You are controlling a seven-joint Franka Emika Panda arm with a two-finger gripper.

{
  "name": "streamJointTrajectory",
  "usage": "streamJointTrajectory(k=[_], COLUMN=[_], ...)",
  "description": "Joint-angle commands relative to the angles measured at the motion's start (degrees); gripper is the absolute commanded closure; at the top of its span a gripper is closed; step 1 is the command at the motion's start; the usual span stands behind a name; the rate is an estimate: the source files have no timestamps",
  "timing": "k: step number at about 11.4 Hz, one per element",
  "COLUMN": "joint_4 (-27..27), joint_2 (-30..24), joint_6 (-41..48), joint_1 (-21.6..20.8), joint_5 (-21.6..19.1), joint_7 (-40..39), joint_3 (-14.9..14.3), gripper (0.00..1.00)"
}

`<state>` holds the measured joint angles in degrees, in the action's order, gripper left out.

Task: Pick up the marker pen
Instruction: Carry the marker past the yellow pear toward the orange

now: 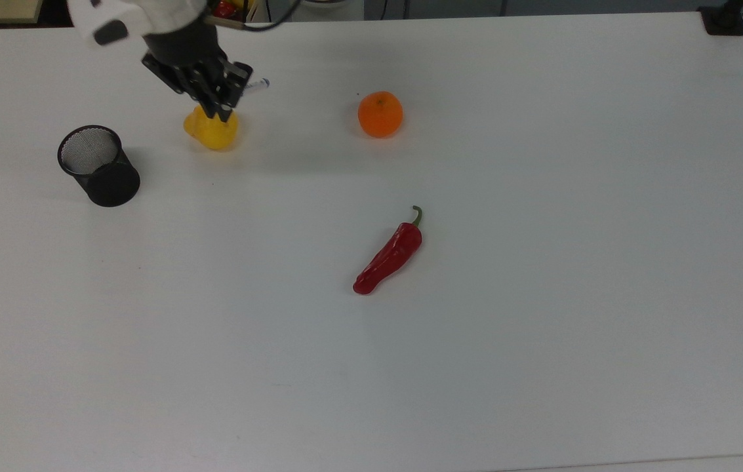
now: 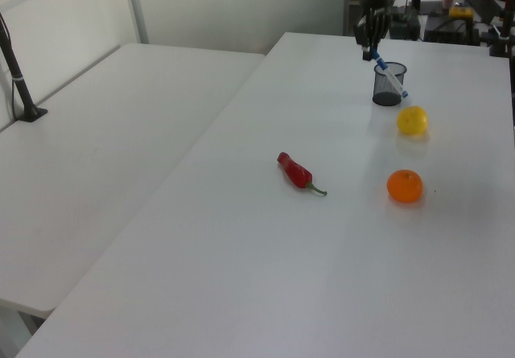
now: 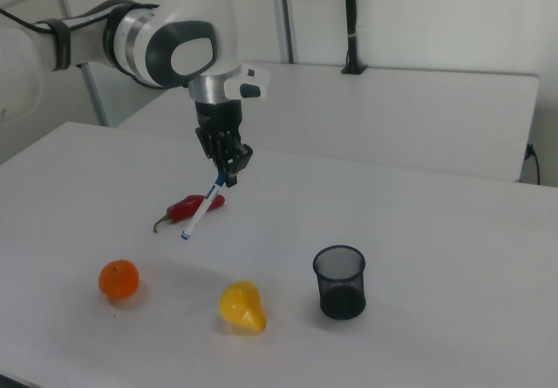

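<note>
So the whole setup sits on a big plain white table (image 1: 542, 360), and just four things lie on it. Using the black mesh pen cup (image 1: 98, 166) as the anchor: it stands upright near the top view's left edge. The yellow fruit (image 1: 212, 130), kinda pear-shaped, sits near the cup toward the top view's right and a touch further back. The orange (image 1: 380, 114) is past that in the same direction, well apart from the cup. The red chili (image 1: 389, 254) with its green stem lies farthest from the cup, toward the middle of the table. In the left view a second white table (image 2: 96, 157) stands alongside.
</note>
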<state>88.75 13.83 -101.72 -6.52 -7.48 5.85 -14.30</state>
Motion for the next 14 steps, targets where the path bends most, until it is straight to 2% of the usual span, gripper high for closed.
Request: streamJointTrajectory(k=[1, 4, 8, 11, 14], joint_4=[-0.9, -0.5, -0.2, -0.1, 0.9], joint_2=[3.3, 5.7, 9.1, 11.9, 13.1], joint_6=[4.1, 5.4, 7.4, 7.4, 7.2], joint_1=[-1.5, -1.6, -1.9, -3.7, -4.4], joint_5=[3.8, 7.9, 11.3, 13.7, 14.4], joint_7=[0.7, 0.0, -0.9, -0.9, -0.7], joint_3=[2.3, 5.4, 8.4, 8.9, 9.4], gripper=[1.0, 1.0, 1.0, 0.99, 0.95])
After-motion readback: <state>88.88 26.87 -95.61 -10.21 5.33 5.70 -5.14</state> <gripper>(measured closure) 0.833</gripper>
